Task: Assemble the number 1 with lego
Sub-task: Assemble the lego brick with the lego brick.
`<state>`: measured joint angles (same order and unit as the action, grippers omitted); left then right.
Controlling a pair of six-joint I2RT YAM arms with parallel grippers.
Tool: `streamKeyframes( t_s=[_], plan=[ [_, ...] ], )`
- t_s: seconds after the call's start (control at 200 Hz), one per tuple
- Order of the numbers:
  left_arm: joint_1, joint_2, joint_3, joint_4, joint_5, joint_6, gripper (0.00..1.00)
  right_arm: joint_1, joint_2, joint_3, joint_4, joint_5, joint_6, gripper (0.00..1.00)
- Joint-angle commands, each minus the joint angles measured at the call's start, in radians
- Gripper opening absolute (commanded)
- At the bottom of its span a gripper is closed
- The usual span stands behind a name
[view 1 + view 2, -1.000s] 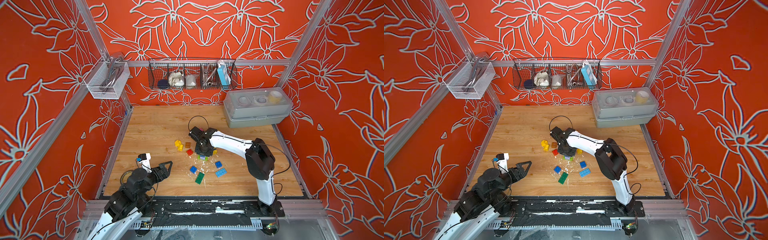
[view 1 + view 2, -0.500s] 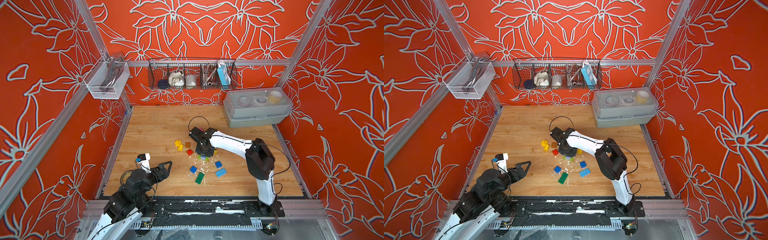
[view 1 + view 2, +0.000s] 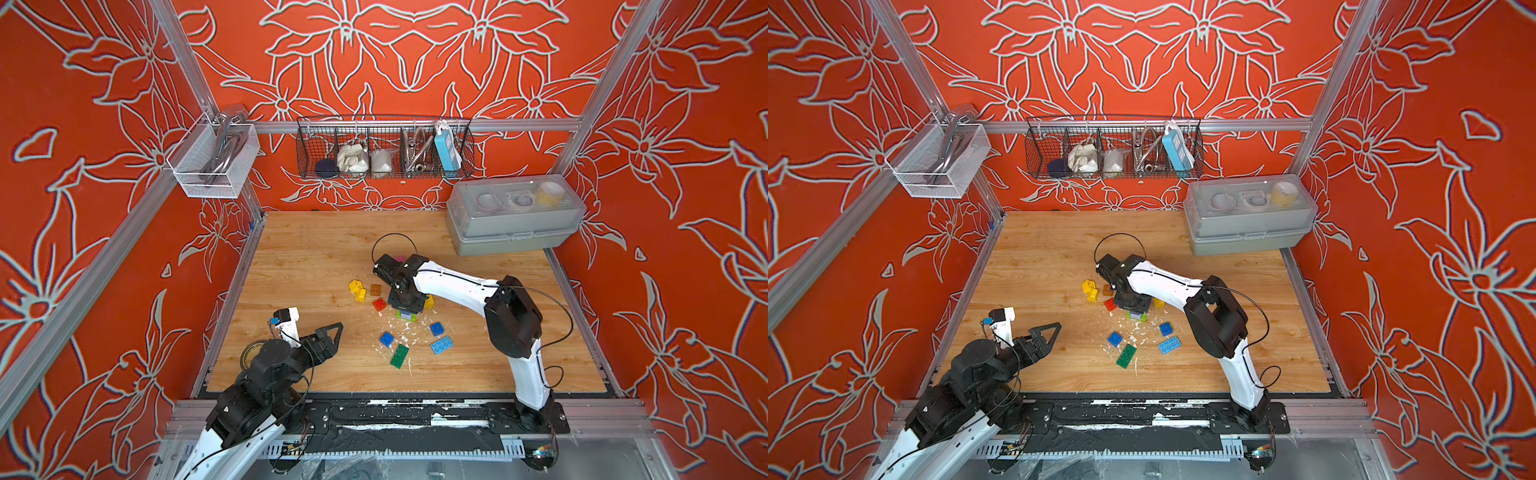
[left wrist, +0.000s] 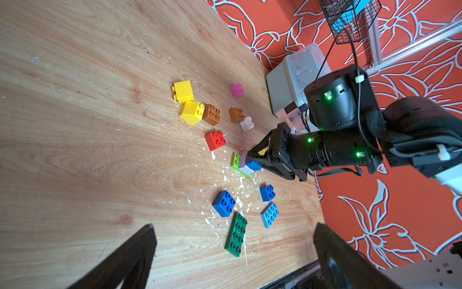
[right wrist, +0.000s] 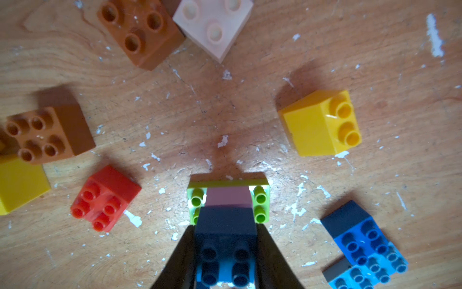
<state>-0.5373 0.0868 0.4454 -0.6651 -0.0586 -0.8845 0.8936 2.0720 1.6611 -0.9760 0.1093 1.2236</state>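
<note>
The left tool [image 3: 329,337] hangs low over the left front corner of the bench [image 3: 336,373]. Its fingers are spread wide with nothing between them.

To its right a dark green plate [image 3: 400,356] lies flat, the closest lego to the front edge, with a strip of bare wood between it and that edge. A light blue plate [image 3: 441,345] lies near it on the right. A loose blue brick [image 3: 386,338] sits just behind the green plate, and a second loose blue brick [image 3: 436,328] sits behind the light blue one. White flecks [image 3: 409,332] litter the wood around them.

Farther in, the right tool [image 4: 253,159] points straight down and pinches a third blue brick [image 5: 226,225] by its sides. That brick sits on a lilac brick [image 5: 228,196], which stands on a lime plate [image 5: 261,200] lying on the bench; lime studs show on both sides.

A red brick [image 3: 379,304] lies near the stack on the left. A single yellow brick [image 3: 429,301] lies just to its right, partly under the tool.

Beyond is a pair of yellow bricks [image 3: 355,286] with a brown brick [image 3: 375,289] right beside them. The left wrist view shows another brown brick [image 4: 236,115] with a white brick [image 4: 247,123] against it. A pink brick [image 4: 237,90] lies farthest back.

A grey lidded box [image 3: 513,224] fills the far right corner. The far left corner of the bench and the far strip up to the back wall are bare wood.
</note>
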Motion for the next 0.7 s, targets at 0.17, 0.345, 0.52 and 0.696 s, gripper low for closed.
streamKeyframes(
  t_s=[0.17, 0.345, 0.52, 0.696],
  plan=[
    [0.003, -0.018, -0.007, -0.016, -0.014, -0.002, 0.98, 0.001, 0.049, -0.061, -0.022, 0.031, 0.009, 0.15],
    [0.003, -0.015, -0.008, -0.013, -0.014, -0.004, 0.98, 0.0, 0.001, -0.135, 0.023, 0.017, 0.024, 0.15],
    [0.003, -0.006, -0.008, -0.01, -0.012, -0.004, 0.98, 0.001, -0.015, -0.188, 0.063, -0.01, 0.037, 0.14],
    [0.003, 0.0, -0.008, -0.008, -0.012, -0.005, 0.98, 0.009, -0.018, -0.181, 0.04, 0.006, 0.029, 0.14]
  ],
)
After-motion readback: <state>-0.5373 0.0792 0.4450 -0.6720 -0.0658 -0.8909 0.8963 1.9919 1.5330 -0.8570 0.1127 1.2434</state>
